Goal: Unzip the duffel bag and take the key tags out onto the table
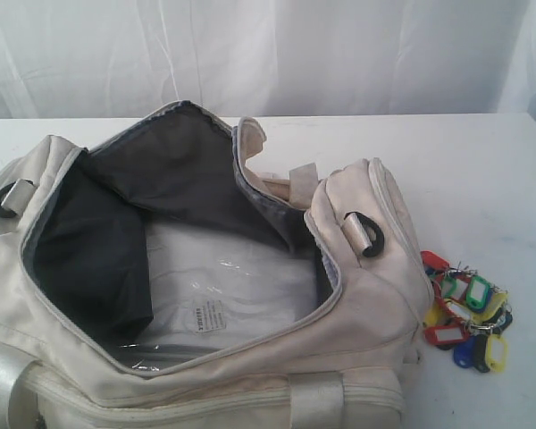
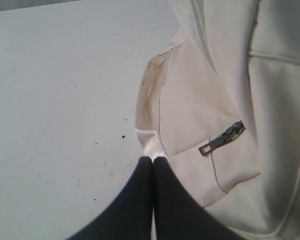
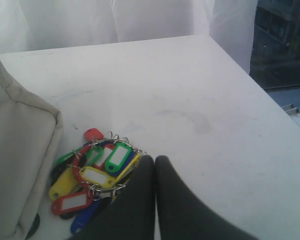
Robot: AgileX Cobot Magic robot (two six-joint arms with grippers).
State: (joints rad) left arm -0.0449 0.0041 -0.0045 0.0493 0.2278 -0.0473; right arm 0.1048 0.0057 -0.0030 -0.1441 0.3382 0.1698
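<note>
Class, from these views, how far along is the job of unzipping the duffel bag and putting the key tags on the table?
Done: the duffel bag gapes open, dark lining showing, and the key tags lie on the table beside it. In hand: seemingly an edge of the duffel bag, in the left end effector; the right end effector is shut beside the tags. Remaining: seemingly nothing.

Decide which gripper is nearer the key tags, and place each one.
Right. The right gripper sits just beside the key tags; the left gripper is at the webbing handle of the duffel bag, no tags in its view.

White table carries open duffel bag; key tags beside it.
</note>
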